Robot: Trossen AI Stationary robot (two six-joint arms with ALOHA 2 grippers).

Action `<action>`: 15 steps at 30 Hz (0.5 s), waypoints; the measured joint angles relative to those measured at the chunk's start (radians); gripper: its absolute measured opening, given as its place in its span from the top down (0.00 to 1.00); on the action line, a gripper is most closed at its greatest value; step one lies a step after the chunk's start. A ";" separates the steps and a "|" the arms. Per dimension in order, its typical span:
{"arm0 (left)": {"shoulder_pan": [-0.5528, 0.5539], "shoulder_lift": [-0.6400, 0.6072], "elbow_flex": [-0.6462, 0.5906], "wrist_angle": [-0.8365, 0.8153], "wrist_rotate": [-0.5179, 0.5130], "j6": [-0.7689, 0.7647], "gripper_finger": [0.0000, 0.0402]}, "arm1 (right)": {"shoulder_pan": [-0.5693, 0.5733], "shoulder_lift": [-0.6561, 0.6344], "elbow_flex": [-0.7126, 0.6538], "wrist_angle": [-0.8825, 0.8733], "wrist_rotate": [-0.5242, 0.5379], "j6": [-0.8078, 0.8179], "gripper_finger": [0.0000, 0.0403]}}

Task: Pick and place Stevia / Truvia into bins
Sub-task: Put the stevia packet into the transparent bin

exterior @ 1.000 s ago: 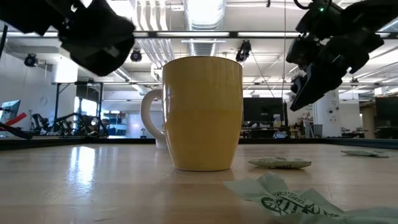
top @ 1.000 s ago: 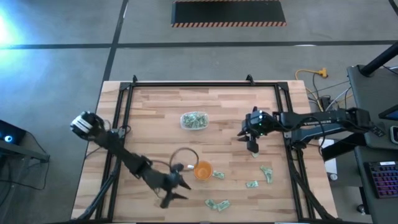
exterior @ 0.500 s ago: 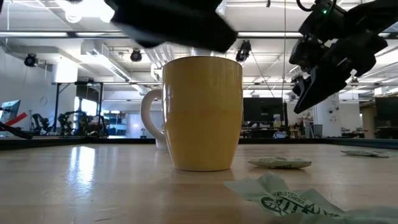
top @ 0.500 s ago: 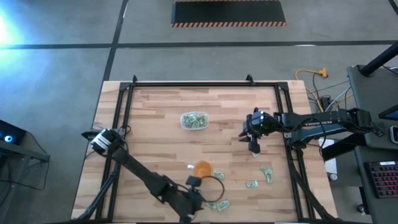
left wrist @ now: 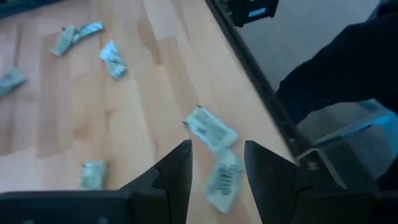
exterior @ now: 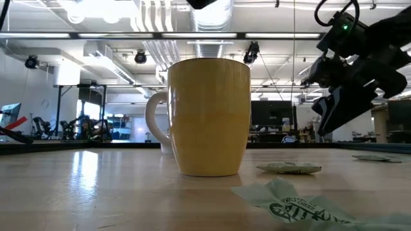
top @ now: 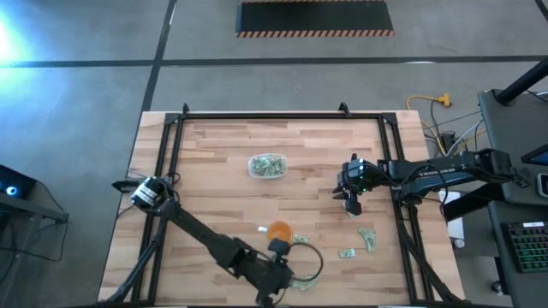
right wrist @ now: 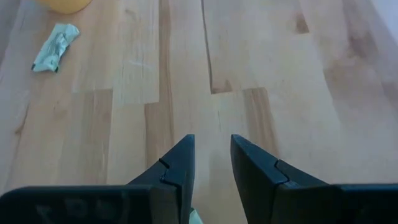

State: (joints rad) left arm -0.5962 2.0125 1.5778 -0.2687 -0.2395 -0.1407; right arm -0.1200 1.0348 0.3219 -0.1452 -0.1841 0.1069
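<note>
Two crumpled paper sachets (left wrist: 211, 129) under left gripper (left wrist: 217, 163), fingers spread, empty.

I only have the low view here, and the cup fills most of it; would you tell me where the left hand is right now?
Observer: The left hand hangs open over two sachets near the front edge of the table, close to the orange cup.
Operator: Thank you. Is the right hand holding anything?
Observer: No. The right hand is open, and only bare wood and the corner of a sachet show between its fingers.
Operator: And where is the tub?
Observer: The clear tub sits mid-table, farther back than the cup, with sachets already in it.
</note>
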 joint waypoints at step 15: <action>0.058 0.013 0.001 -0.072 0.100 0.131 0.68 | 0.000 -0.001 -0.001 0.033 0.000 0.014 0.80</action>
State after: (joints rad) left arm -0.5378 2.0258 1.5791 -0.3405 -0.1394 -0.0101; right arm -0.1200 1.0340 0.3208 -0.1120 -0.1844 0.1207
